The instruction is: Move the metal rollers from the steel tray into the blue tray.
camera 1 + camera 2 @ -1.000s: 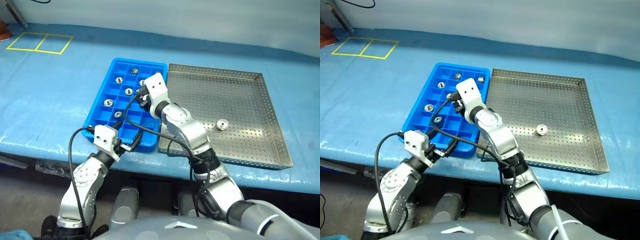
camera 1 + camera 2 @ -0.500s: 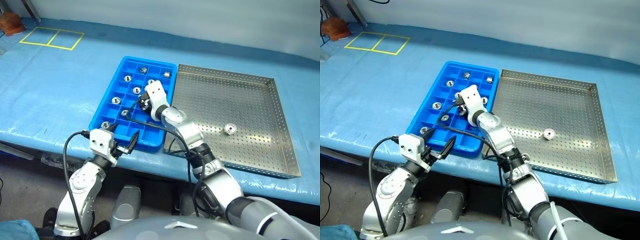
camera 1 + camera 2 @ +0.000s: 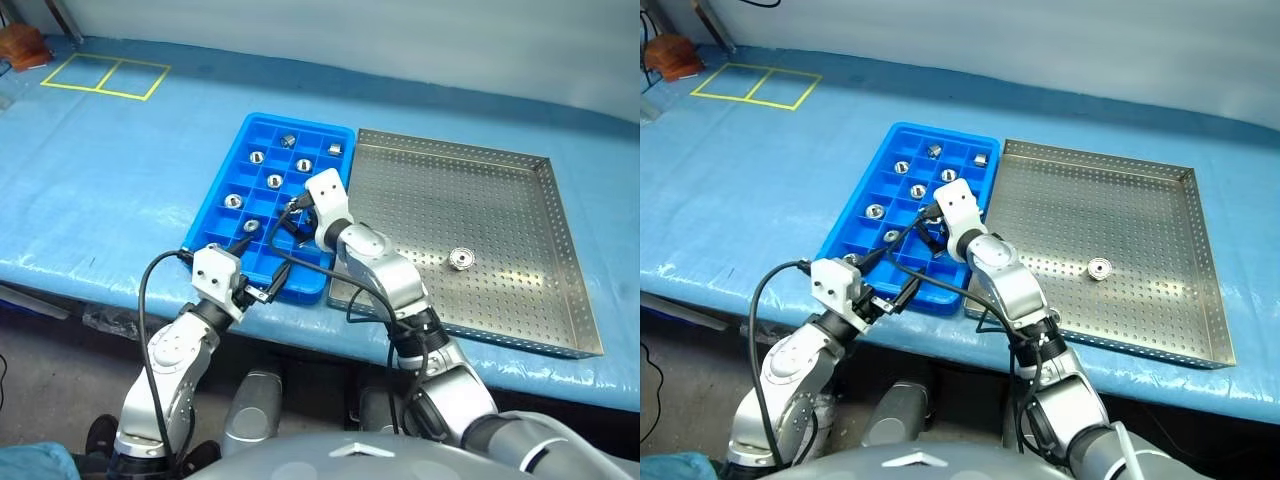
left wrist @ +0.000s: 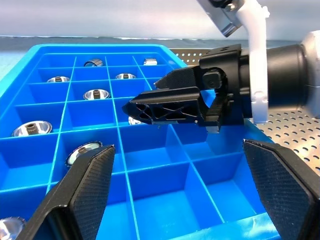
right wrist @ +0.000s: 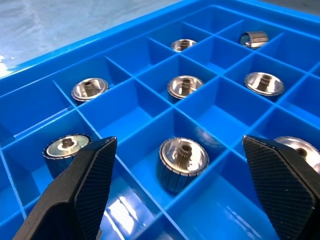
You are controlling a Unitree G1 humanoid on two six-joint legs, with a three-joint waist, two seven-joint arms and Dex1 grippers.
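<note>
The blue tray [image 3: 262,243] lies on the table left of the steel tray [image 3: 500,190], their sides touching. One metal roller [image 3: 460,259] rests on the steel tray's perforated floor. Several metal rollers [image 3: 273,181] sit singly in the blue tray's compartments. My right gripper [image 5: 178,145] is open low over the blue tray's near half, and a roller [image 5: 183,156] stands free in the compartment between its fingers. At the tray's near edge my left gripper [image 4: 177,147] is open and empty, pointing at the right gripper [image 4: 170,102].
Both trays rest on a blue-covered table [image 3: 120,200] whose front edge runs a little nearer to me than my left gripper's fingers. Yellow tape squares [image 3: 105,77] mark the far left, beside a brown object [image 3: 22,45]. Open cloth lies left of the blue tray.
My right gripper has moved a little right and down over the blue tray and has opened. The head camera shifted early on. My left gripper has hardly moved.
</note>
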